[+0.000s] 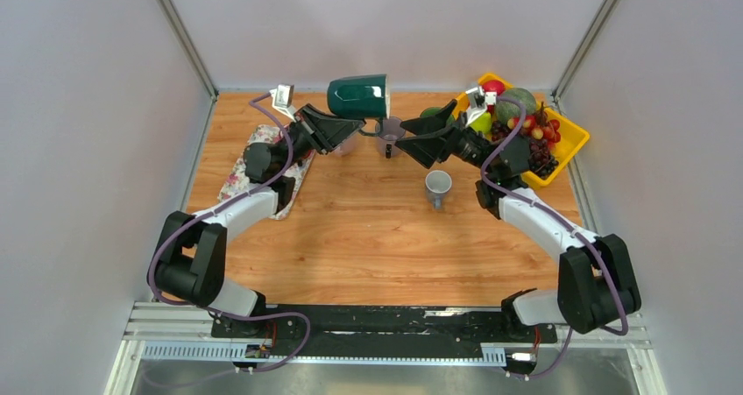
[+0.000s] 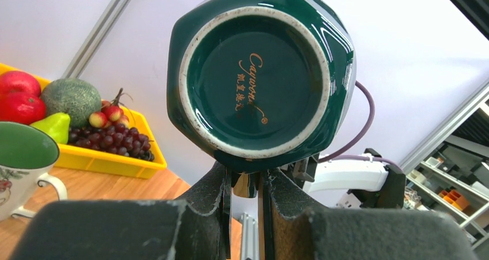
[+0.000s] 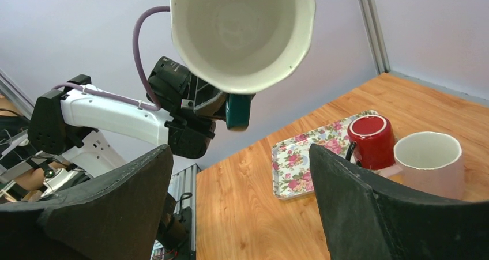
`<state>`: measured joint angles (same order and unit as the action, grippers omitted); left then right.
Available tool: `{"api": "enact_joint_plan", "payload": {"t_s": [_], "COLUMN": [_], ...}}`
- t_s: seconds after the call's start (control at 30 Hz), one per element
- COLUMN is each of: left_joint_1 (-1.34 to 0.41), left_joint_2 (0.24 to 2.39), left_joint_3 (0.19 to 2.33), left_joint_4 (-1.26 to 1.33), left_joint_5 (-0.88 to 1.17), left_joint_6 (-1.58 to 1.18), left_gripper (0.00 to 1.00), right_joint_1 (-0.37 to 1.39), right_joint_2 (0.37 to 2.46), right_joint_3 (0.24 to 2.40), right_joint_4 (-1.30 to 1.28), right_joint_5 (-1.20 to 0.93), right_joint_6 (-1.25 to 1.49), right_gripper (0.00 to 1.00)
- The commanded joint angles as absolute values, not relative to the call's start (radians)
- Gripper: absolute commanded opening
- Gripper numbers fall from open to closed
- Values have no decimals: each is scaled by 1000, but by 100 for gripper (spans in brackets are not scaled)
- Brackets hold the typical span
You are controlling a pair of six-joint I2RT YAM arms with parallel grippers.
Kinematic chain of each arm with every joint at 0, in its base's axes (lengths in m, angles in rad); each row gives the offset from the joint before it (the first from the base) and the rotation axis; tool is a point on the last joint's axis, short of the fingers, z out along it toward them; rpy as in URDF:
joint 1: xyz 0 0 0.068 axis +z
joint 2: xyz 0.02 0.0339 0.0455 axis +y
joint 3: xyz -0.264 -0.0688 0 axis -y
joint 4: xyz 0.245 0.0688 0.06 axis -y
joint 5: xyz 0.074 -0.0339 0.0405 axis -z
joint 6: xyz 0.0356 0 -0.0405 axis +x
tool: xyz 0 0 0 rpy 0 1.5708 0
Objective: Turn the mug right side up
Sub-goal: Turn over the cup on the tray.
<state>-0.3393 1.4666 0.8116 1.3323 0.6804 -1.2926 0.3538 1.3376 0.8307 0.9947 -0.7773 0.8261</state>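
Dark-green and glazed, the mug [image 1: 357, 96] is held aloft on its side above the far part of the wooden table [image 1: 368, 237], its handle pinched between the fingers of the left gripper [image 2: 247, 186]. Its cream-coloured mouth is turned toward the right gripper [image 1: 419, 137], whose jaws are spread wide nearby. A grey cup [image 1: 437, 185] is seen upright on the table below.
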Motion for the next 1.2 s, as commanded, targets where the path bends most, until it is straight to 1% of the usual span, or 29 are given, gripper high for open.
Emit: {"api": "enact_joint_plan", "payload": {"t_s": [0.0,0.2,0.4,0.57,0.77,0.97,1.17], "left_joint_1": [-368,-405,-434,-447,-466,-471,-479], "left_joint_2": [1435,1458,1485,1503,1513,1513,1515], "left_joint_3": [823,822,822,819,820,816,815], "left_joint_4": [1495,1506,1522,1539,1562,1574,1579], "left_joint_5": [629,635,636,621,625,637,652], "left_joint_6": [-1298,-1296,-1292,-1284,-1261,-1232,-1193], "left_gripper": [0,0,0,0,0,0,0], "right_joint_1": [389,405,409,417,418,417,419], "right_joint_2": [1382,1435,1454,1459,1473,1476,1476], "right_joint_3": [897,931,916,917,914,917,932], "right_joint_4": [1099,1146,1218,1227,1229,1216,1142], "right_joint_5": [-767,-772,-762,-755,-739,-728,-702], "right_joint_6": [861,877,907,907,918,926,911], "right_gripper": [90,85,80,76,68,65,53]}}
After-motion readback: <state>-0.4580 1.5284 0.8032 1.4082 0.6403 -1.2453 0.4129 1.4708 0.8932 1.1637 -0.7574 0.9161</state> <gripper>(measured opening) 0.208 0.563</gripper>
